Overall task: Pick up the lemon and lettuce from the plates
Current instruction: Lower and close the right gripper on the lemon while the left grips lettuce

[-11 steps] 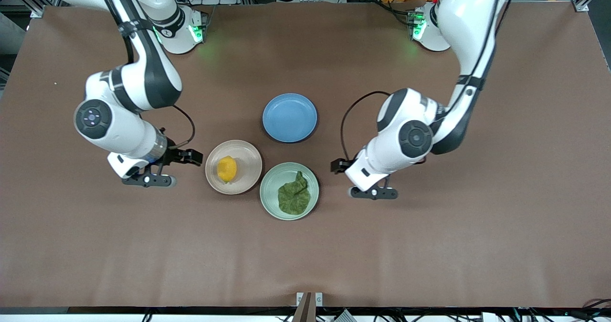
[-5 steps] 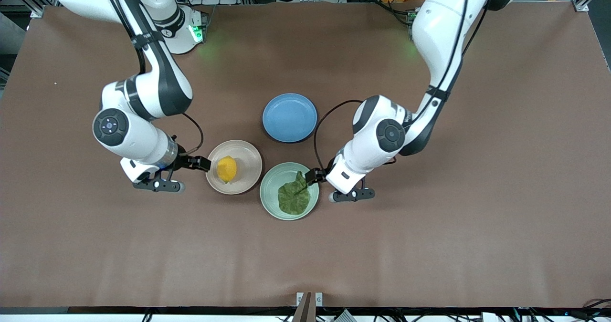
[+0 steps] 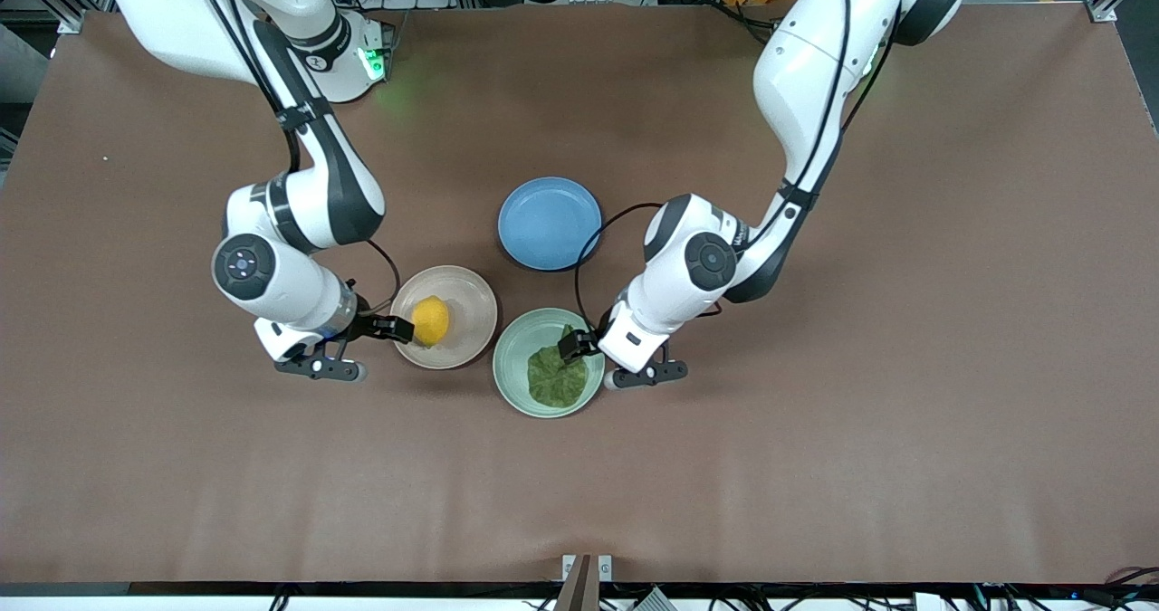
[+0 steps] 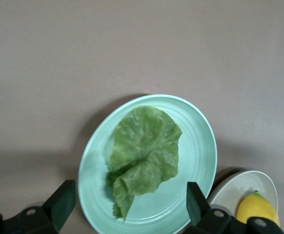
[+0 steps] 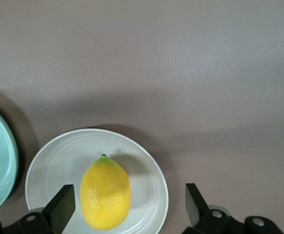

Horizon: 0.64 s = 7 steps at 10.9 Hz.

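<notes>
The yellow lemon (image 3: 430, 321) lies on the beige-pink plate (image 3: 473, 310). My right gripper (image 3: 393, 329) is open at that plate's rim, at the right arm's end, close beside the lemon. In the right wrist view the lemon (image 5: 105, 195) sits on its plate (image 5: 54, 163), inside the span of my open right gripper (image 5: 127, 204) and closer to one finger. The dark green lettuce (image 3: 557, 373) lies in the mint plate (image 3: 518, 344). My left gripper (image 3: 572, 347) hangs open over that plate's rim and the leaf's edge. In the left wrist view the lettuce (image 4: 144, 151) lies just ahead of my open left gripper (image 4: 129, 207).
An empty blue plate (image 3: 549, 223) sits farther from the front camera than the two plates, which stand almost touching. The left wrist view also catches the lemon (image 4: 256, 209) on the beige plate (image 4: 229, 187). Brown table surface surrounds everything.
Both arms have swung in toward the plates. The right gripper came from outside the beige plate up to the lemon. The left gripper moved over the mint plate's rim.
</notes>
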Tool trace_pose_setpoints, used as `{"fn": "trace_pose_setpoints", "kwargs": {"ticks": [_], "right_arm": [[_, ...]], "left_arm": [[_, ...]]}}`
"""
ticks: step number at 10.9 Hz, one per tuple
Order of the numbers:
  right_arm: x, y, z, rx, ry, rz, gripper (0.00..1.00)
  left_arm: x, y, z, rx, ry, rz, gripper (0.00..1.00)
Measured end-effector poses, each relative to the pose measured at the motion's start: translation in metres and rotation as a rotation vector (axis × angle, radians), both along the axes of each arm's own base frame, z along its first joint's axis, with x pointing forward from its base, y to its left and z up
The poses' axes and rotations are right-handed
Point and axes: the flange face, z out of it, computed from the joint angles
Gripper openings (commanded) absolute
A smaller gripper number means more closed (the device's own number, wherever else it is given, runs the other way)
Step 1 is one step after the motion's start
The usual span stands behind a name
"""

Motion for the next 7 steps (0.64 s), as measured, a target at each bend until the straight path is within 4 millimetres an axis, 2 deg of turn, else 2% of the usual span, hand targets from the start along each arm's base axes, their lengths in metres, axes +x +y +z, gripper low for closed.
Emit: {"fn": "trace_pose_setpoints", "kwargs": {"ticks": [3, 7], "right_arm": [[-0.009, 0.021, -0.029, -0.013, 0.043, 0.022, 1.00], [-0.016, 0.047, -0.068, -0.016, 0.036, 0.019, 1.00]], "left_arm": [[-0.015, -0.022, -0.017, -0.029, 0.002, 0.012, 1.00], [-0.026, -0.031, -0.053, -0.022, -0.001, 0.013, 1.00]]}}
